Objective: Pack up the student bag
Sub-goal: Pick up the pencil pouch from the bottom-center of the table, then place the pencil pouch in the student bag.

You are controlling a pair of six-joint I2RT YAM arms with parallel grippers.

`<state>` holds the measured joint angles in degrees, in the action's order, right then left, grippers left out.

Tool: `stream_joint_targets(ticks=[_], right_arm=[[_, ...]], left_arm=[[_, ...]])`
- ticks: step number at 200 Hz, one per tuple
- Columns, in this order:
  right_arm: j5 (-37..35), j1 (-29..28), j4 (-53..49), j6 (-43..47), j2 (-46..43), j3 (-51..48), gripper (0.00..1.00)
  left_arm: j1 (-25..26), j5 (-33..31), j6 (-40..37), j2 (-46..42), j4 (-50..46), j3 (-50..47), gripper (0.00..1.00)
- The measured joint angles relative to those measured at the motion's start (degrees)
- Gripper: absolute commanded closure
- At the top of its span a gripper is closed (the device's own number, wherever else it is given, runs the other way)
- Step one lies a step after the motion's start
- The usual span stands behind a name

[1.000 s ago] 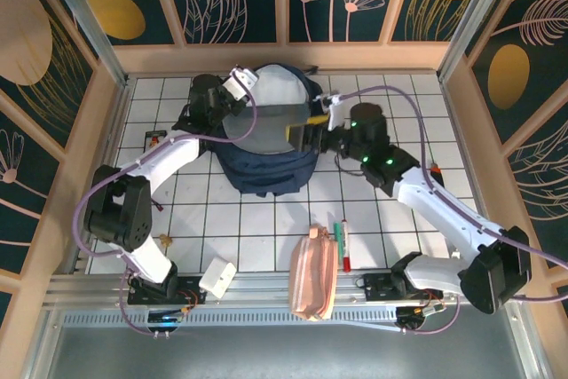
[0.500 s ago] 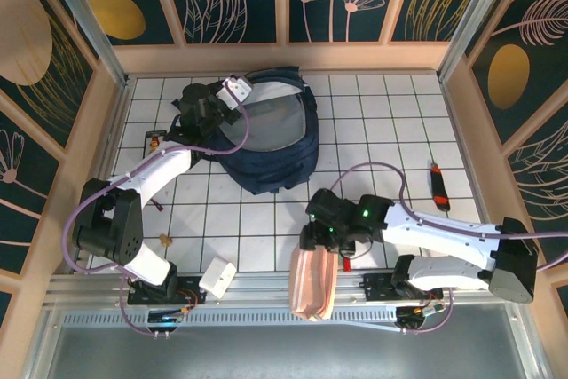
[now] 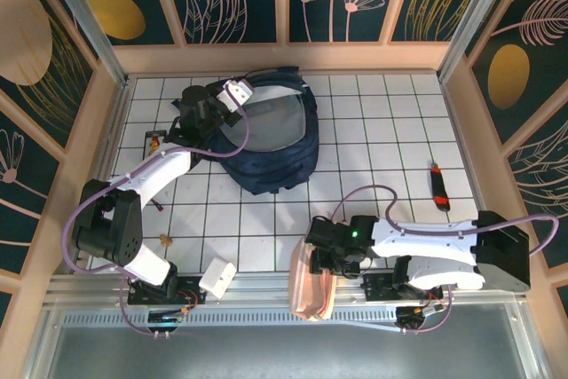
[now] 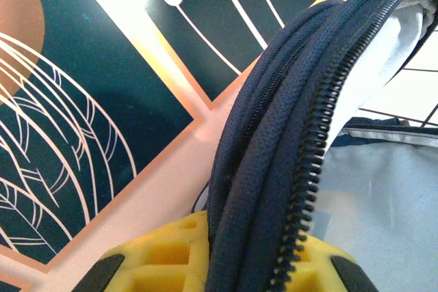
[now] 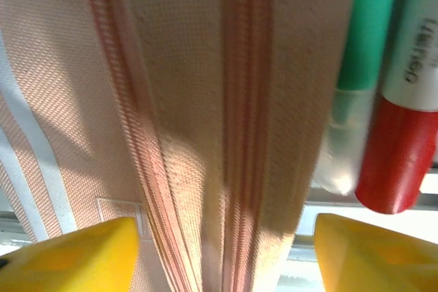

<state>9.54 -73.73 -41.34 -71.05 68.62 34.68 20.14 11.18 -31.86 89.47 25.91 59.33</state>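
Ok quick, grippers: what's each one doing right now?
Left gripper: shut on the bag, at its zipper edge.
Right gripper: open, fingers either side of the pouch.

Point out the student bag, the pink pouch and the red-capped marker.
student bag [image 3: 277, 164], top view, on its navy front panel.
pink pouch [image 5: 198, 100], right wrist view, on the fabric beside its zipper.
red-capped marker [image 5: 395, 148], right wrist view, on its red cap.

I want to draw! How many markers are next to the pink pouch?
2. A green marker lies right beside the pouch, and a red-capped marker lies just past it. More could be hidden under the right arm.
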Motion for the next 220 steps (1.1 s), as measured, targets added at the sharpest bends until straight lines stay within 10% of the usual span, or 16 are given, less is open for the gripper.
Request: stream_joint_targets(ticks=[63,126,220], right_arm=[[-1.68,-0.42,1.03,0.57,0.92,0.11,1.00],[-6.58,1.07,0.00,9.03,-1.49,14.80,1.00],[7.39,36.96,12.90,14.71,15.96,38.36,1.00]], left_arm=[[0.00,0.00,-0.02,-0.17,-0.04,0.00,1.00],[0.00,0.74,0.48,-0.17,-1.36,0.35,1.00],[-0.39,5.14,4.48,-1.44,-2.60,0.44,1.00]])
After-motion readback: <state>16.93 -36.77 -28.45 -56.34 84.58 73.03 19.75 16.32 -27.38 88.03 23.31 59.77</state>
